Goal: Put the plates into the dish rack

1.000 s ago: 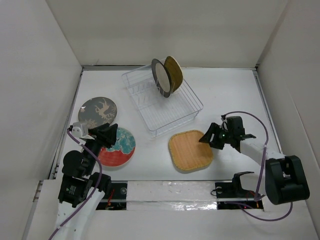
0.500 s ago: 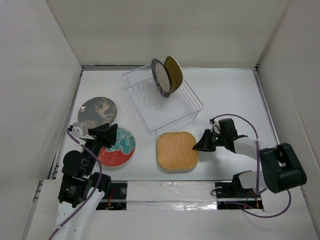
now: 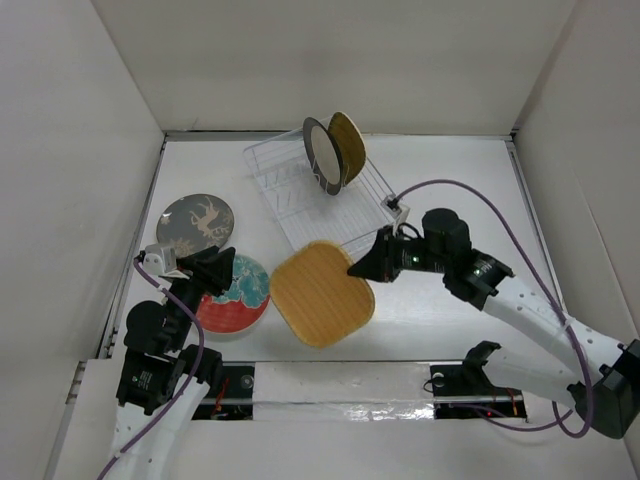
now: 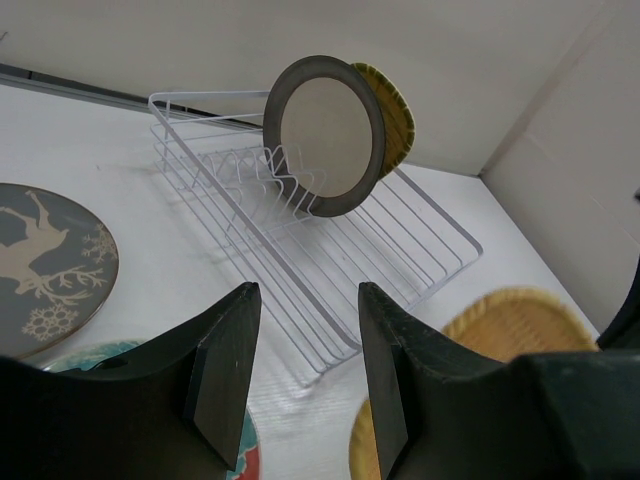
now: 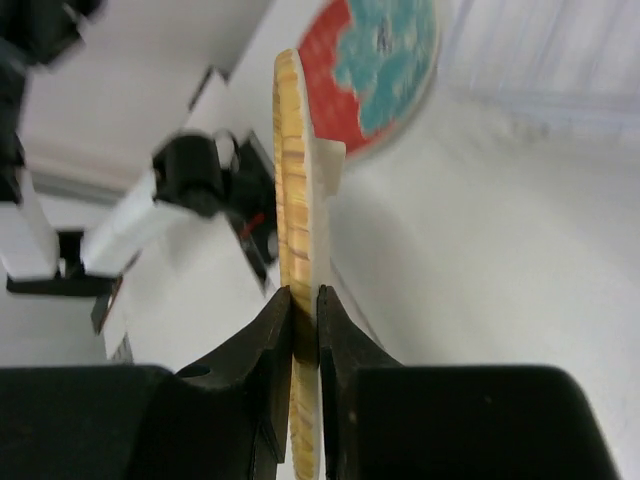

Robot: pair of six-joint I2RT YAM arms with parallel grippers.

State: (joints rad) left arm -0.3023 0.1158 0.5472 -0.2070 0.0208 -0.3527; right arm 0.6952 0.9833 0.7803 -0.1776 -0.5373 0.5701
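Note:
My right gripper (image 3: pixel 362 268) (image 5: pixel 305 305) is shut on the rim of the tan rounded-square plate (image 3: pixel 321 293) (image 5: pixel 296 200), which hangs above the table in front of the dish rack (image 3: pixel 370 205). In the clear rack (image 4: pixel 420 225) a dark-rimmed cream plate (image 3: pixel 320 157) (image 4: pixel 328 135) and a tan round plate (image 3: pixel 350 147) (image 4: pixel 398 115) stand on edge. Flat on the table at the left lie the grey deer plate (image 3: pixel 194 222) (image 4: pixel 45 268) and the red-and-teal plate (image 3: pixel 238 296) (image 5: pixel 375 60). My left gripper (image 3: pixel 222 268) (image 4: pixel 305 375) stays open over the red-and-teal plate, holding nothing.
White walls enclose the table on three sides. A white strip (image 3: pixel 330 380) with the arm mounts runs along the near edge. A purple cable (image 3: pixel 500 215) loops above my right arm.
My right gripper shut on the square plate's rim, dragged it left, then lifted it off the table toward the rack's front. The left arm has not moved.

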